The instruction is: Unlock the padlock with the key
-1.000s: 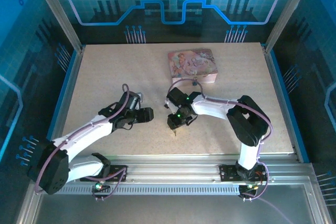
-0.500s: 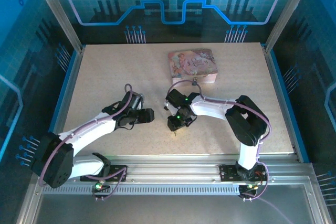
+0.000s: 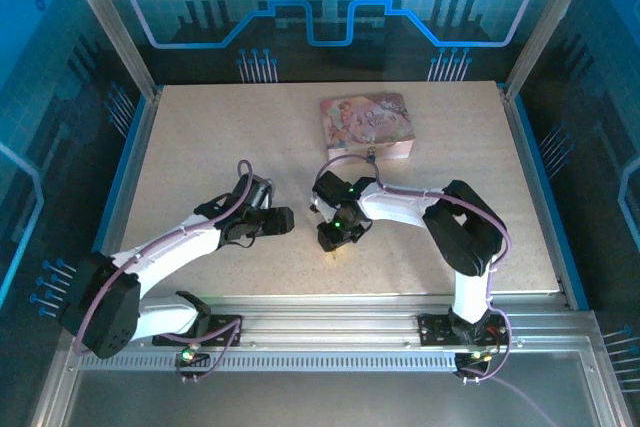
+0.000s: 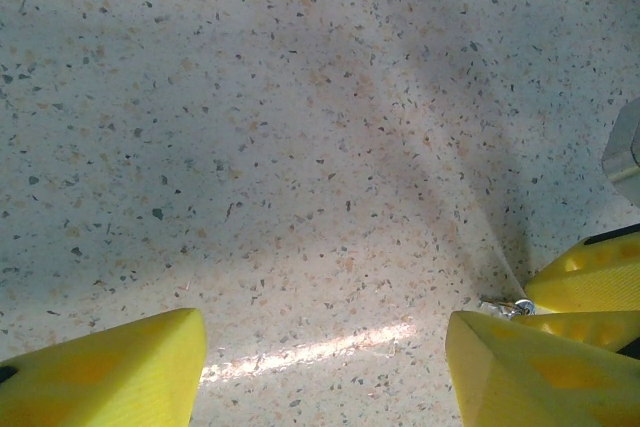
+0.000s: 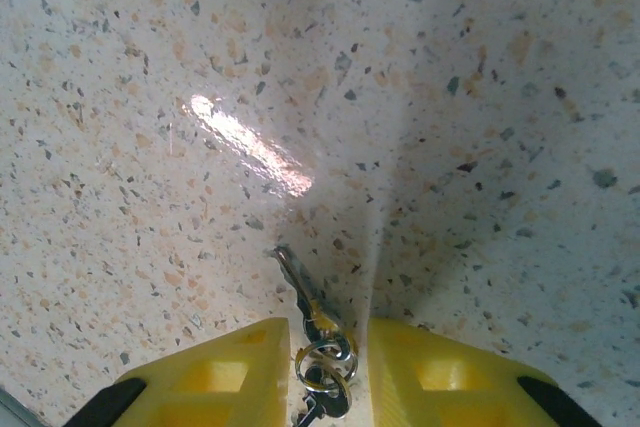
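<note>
1. Across the speckled table (image 3: 200, 147) lies my biggest worry. Its top is hard and glossy, so a thin flat thing pressed at a slant could skate away instead of lifting.
2. At 12 o'clock from my right pincer (image 3: 330, 238) sits the pink tin (image 3: 366, 125), lid down, so whatever it holds is hidden. A loop of cable (image 3: 345, 155) from my right arm hangs just beside its near edge, and a careless swing could catch the tin and drag it.
3. My left pincer (image 3: 284, 219) hovers at 9 o'clock of the right one, spread wide and holding nothing. The two are near each other, and crowding in further risks knocking fingers together.
4. My right pincer is down at the table, narrowed to a slim gap with the ring (image 5: 325, 359) of the key (image 5: 298, 287) inside it. I cannot tell whether the pads truly bite. A weak pinch on the ring alone would let the key swing or drop.
5. The padlock (image 3: 372, 156) is, I think, the dark speck at the tin's near edge, though it is too small to be sure.
6. The key lies flat on the table, blade toward 11 o'clock in the right wrist view.
</note>
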`<move>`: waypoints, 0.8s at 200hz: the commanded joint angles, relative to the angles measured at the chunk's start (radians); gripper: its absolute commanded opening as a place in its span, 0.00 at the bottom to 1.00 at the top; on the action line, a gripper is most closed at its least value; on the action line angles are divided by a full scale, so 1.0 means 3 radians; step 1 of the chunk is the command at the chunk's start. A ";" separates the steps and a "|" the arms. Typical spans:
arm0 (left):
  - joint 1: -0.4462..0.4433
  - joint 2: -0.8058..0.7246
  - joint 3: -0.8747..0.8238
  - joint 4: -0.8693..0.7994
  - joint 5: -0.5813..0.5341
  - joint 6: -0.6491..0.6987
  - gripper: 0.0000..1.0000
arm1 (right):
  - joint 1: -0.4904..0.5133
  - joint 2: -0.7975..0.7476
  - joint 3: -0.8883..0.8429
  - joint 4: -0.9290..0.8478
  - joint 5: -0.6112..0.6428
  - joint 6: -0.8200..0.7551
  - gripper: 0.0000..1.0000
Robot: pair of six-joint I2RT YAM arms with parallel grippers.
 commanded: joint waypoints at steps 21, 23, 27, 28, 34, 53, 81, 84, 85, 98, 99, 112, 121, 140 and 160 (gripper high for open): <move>-0.0034 0.0026 0.0089 -0.0061 -0.0058 0.0033 0.66 | 0.0080 0.0110 0.0053 -0.0085 -0.0130 -0.0095 0.22; -0.0032 0.0025 0.0089 -0.0064 -0.0059 0.0034 0.65 | 0.0081 0.0111 0.0053 -0.0084 -0.0133 -0.0095 0.21; -0.0033 0.0024 0.0089 -0.0068 -0.0057 0.0032 0.65 | 0.0080 0.0115 0.0053 -0.0085 -0.0137 -0.0104 0.21; -0.0031 0.0024 0.0089 -0.0068 -0.0058 0.0033 0.66 | 0.0080 0.0115 0.0053 -0.0085 -0.0137 -0.0104 0.21; -0.0032 0.0019 0.0085 -0.0070 -0.0061 0.0034 0.65 | 0.0085 0.0114 0.0058 -0.0084 -0.0151 -0.0115 0.20; -0.0031 0.0014 0.0073 -0.0082 -0.0078 0.0033 0.65 | 0.0102 0.0119 0.0056 -0.0079 -0.0155 -0.0142 0.16; -0.0034 0.0000 0.0049 -0.0080 -0.0087 0.0024 0.65 | 0.0110 0.0122 0.0053 -0.0079 -0.0164 -0.0175 0.09; -0.0034 -0.0001 0.0048 -0.0080 -0.0090 0.0023 0.66 | 0.0109 0.0119 0.0053 -0.0079 -0.0168 -0.0181 0.09; -0.0031 -0.0002 0.0048 -0.0079 -0.0090 0.0023 0.66 | 0.0111 0.0118 0.0051 -0.0079 -0.0166 -0.0180 0.08; -0.0031 -0.0011 0.0044 -0.0080 -0.0095 0.0023 0.66 | 0.0108 0.0109 0.0038 -0.0066 -0.0169 -0.0191 0.06; -0.0030 -0.0014 0.0044 -0.0082 -0.0095 0.0023 0.66 | 0.0110 0.0106 0.0038 -0.0065 -0.0169 -0.0190 0.06; -0.0032 -0.0035 0.0033 -0.0083 -0.0100 0.0018 0.66 | 0.0117 0.0079 0.0019 -0.0040 -0.0169 -0.0189 0.03; -0.0031 -0.0051 0.0028 -0.0079 -0.0109 0.0013 0.66 | 0.0117 0.0055 0.0009 -0.0025 -0.0164 -0.0194 0.02; -0.0027 -0.0092 0.0013 -0.0078 -0.0115 0.0001 0.66 | 0.0117 0.0007 -0.0018 0.0007 -0.0146 -0.0190 0.00; -0.0028 -0.0153 -0.0012 -0.0026 -0.0082 0.0003 0.67 | 0.0117 -0.0053 -0.0067 0.0065 -0.0124 -0.0186 0.00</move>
